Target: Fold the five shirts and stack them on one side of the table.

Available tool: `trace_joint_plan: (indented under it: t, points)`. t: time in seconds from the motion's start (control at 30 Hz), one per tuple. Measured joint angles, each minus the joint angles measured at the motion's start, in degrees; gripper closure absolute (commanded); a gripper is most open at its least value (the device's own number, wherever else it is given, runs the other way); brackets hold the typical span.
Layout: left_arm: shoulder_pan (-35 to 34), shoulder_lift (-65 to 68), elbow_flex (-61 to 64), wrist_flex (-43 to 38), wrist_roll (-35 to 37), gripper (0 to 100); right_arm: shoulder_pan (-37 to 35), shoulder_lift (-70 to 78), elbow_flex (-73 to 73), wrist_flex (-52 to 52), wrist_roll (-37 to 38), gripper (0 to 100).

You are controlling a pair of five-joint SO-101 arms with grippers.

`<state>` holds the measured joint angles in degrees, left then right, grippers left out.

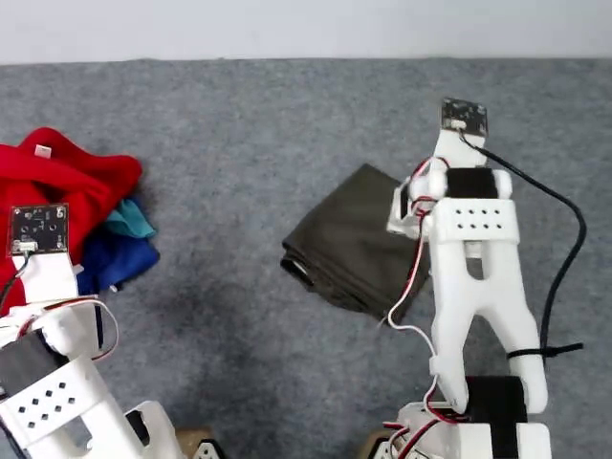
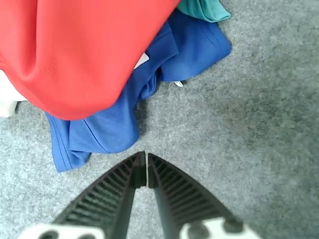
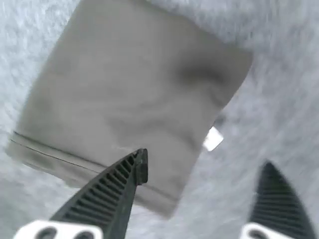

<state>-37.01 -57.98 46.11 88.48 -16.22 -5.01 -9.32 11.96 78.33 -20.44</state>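
A folded dark olive shirt [image 1: 354,239] lies in the middle of the grey carpeted table. The right arm stands over its right edge, and my right gripper [image 3: 204,167] is open just above the shirt [image 3: 129,94], one finger over the cloth and the other past its edge. At the far left a loose heap holds a red shirt [image 1: 72,182], a blue shirt [image 1: 120,260] and a teal one [image 1: 129,220]. My left gripper [image 2: 147,167] is shut with nothing in it, hovering over bare carpet close to the blue shirt [image 2: 109,124] and below the red shirt [image 2: 75,50].
A white cloth corner [image 2: 7,99] peeks out from under the red shirt. Bare grey carpet [image 1: 229,143] stretches between the heap and the folded shirt. A black cable [image 1: 564,258] runs along the right arm. The table's far edge meets a pale wall.
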Motion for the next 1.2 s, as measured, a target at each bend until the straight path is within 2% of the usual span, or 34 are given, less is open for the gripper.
trace_joint_plan:
  t: [0.2, 0.57, 0.67, 0.87, 0.97, 1.07, 1.2]
  points:
    - [0.00, 0.00, 0.35, -0.18, 0.00, 98, -1.41, 6.59, -0.09, -1.67, -14.68, 53.0]
    - [0.00, 0.00, 0.35, -0.18, 0.00, 98, -1.58, 27.16, -0.09, -14.59, -22.51, 54.5]
    - [0.00, 0.00, 0.35, -0.18, 0.00, 98, -1.76, 29.27, -1.14, -15.38, -22.68, 64.6]
    - [0.00, 0.00, 0.35, -0.18, 0.00, 98, -1.67, 30.86, -2.46, -15.38, -22.68, 98.9]
    - [0.00, 0.00, 0.35, -0.18, 0.00, 98, -1.14, 30.86, -2.46, -15.38, -22.68, 96.0]
    - [0.00, 0.00, 0.35, -0.18, 0.00, 98, -0.44, 30.86, -2.37, -15.12, -22.24, 99.1]
    - [0.00, 0.00, 0.35, -0.18, 0.00, 98, 1.05, 30.95, -3.43, -13.19, -16.09, 99.1]
